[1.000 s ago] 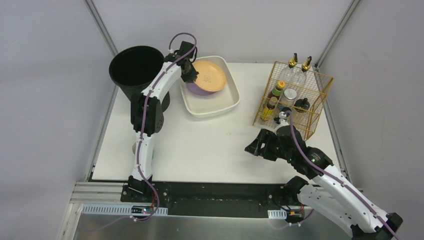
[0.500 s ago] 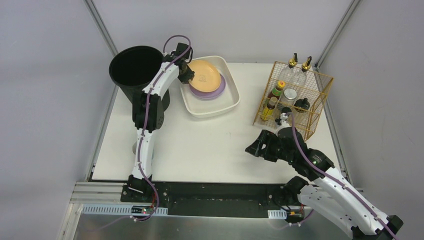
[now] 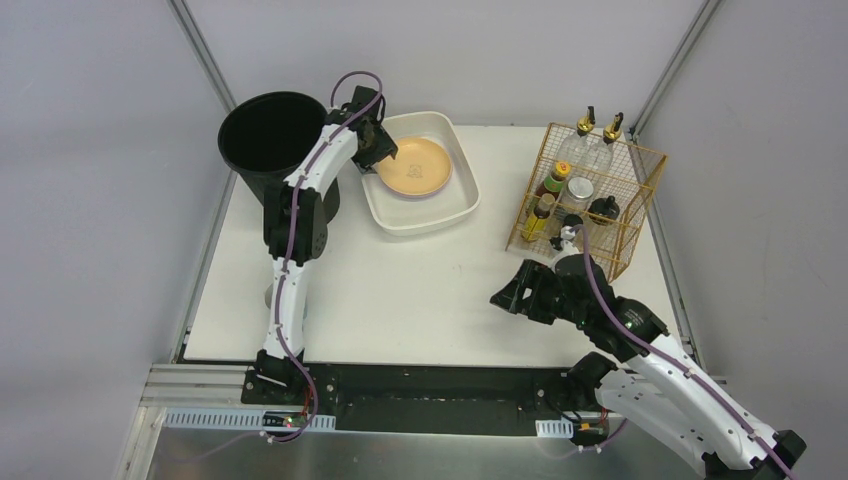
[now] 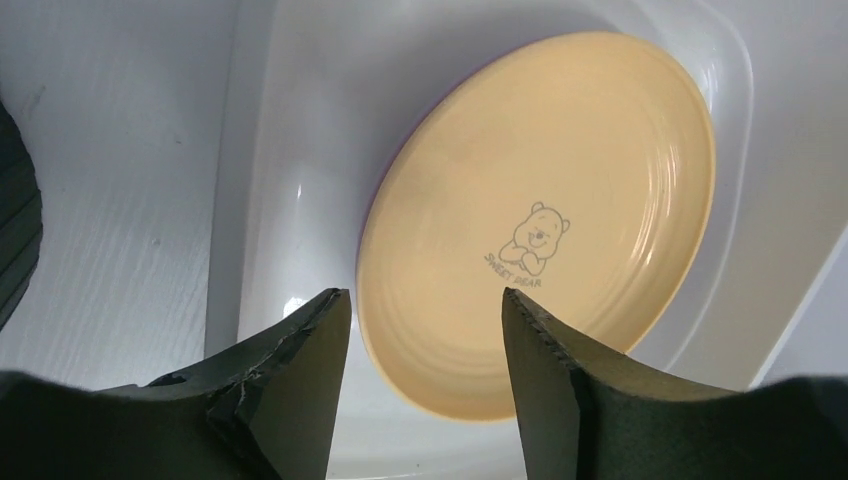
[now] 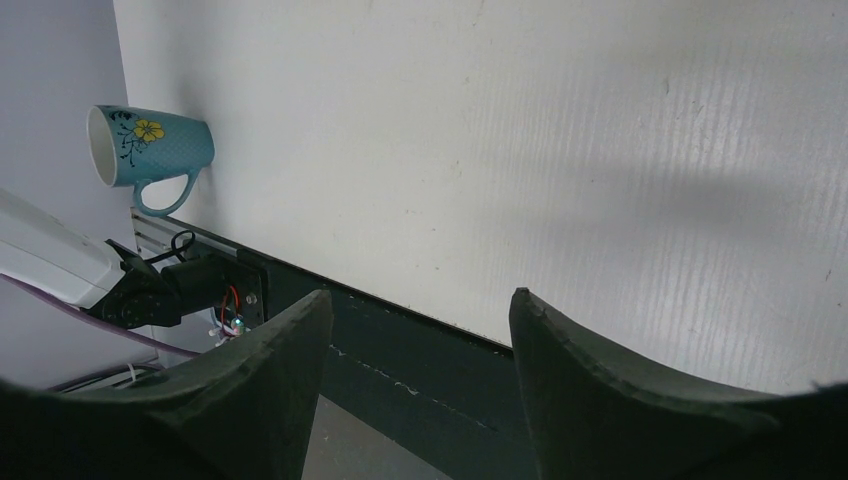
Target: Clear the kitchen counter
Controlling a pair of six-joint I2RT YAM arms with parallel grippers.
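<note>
The kitchen counter (image 3: 400, 290) is a white tabletop. At its back stands a white basin (image 3: 455, 205) with a yellow plate (image 3: 420, 167) lying flat inside; a bear print shows on the plate (image 4: 540, 220). My left gripper (image 3: 378, 150) hovers over the basin's left side, open, with nothing between its fingers (image 4: 425, 295); the plate's near rim lies below the gap. My right gripper (image 3: 503, 297) is open and empty above the counter's front right (image 5: 420, 295). A teal mug (image 5: 150, 150) with a yellow flower stands upright at the counter's front left corner.
A tall black bin (image 3: 272, 135) stands at the back left, beside the left arm. A gold wire rack (image 3: 590, 195) holding several bottles stands at the right, just behind my right arm. A black rail (image 3: 440, 385) runs along the front edge.
My left gripper has opened and let go of the yellow plate, which went from tilted to lying flat in the basin over a purple plate. The right arm has barely moved.
</note>
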